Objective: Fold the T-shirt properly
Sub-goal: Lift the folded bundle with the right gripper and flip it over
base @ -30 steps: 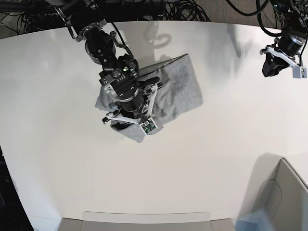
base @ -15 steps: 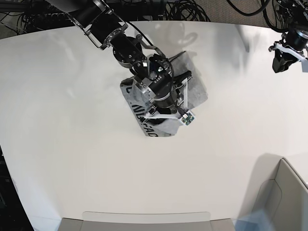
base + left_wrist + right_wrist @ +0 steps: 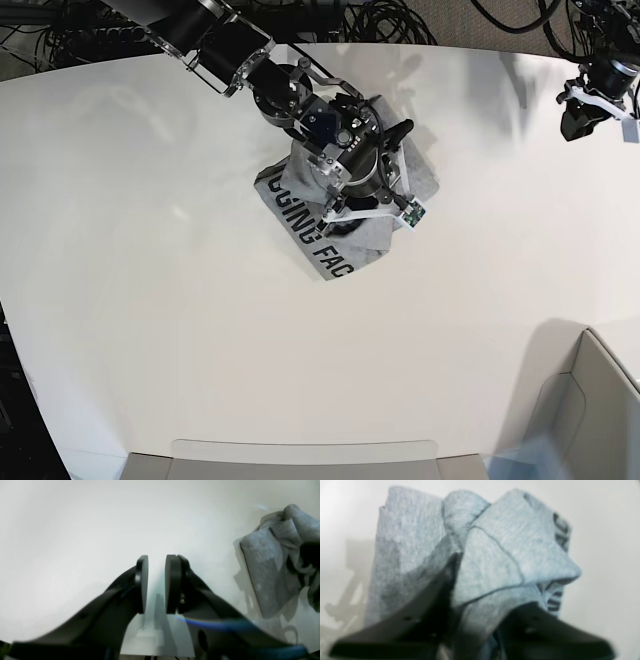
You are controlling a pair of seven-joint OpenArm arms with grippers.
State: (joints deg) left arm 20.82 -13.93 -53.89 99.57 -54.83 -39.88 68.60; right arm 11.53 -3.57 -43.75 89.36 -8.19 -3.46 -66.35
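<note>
The heather-grey T-shirt [image 3: 325, 235] lies bunched in a small bundle at the table's middle, black lettering face up along its near-left edge. My right gripper [image 3: 368, 195] sits on top of the bundle. In the right wrist view a fold of the T-shirt [image 3: 495, 555] stands up between the dark fingers [image 3: 430, 597] and drapes over one of them, so my right gripper [image 3: 472, 580] is shut on cloth. My left gripper [image 3: 585, 115] hangs over bare table at the far right, well away from the shirt. In its own view my left gripper [image 3: 156, 582] is open and empty, with the T-shirt [image 3: 270, 567] off to the right.
Black cables [image 3: 380, 20] pile up along the table's back edge. A grey bin [image 3: 585, 410] stands at the near right corner, and a pale tray [image 3: 300, 462] lies at the near edge. The white table [image 3: 150, 300] surrounds the bundle.
My right arm has swung right and back with the cloth, turning the fold over so the lettered side shows. Its jaws have eased slightly. My left arm has drifted slightly outward.
</note>
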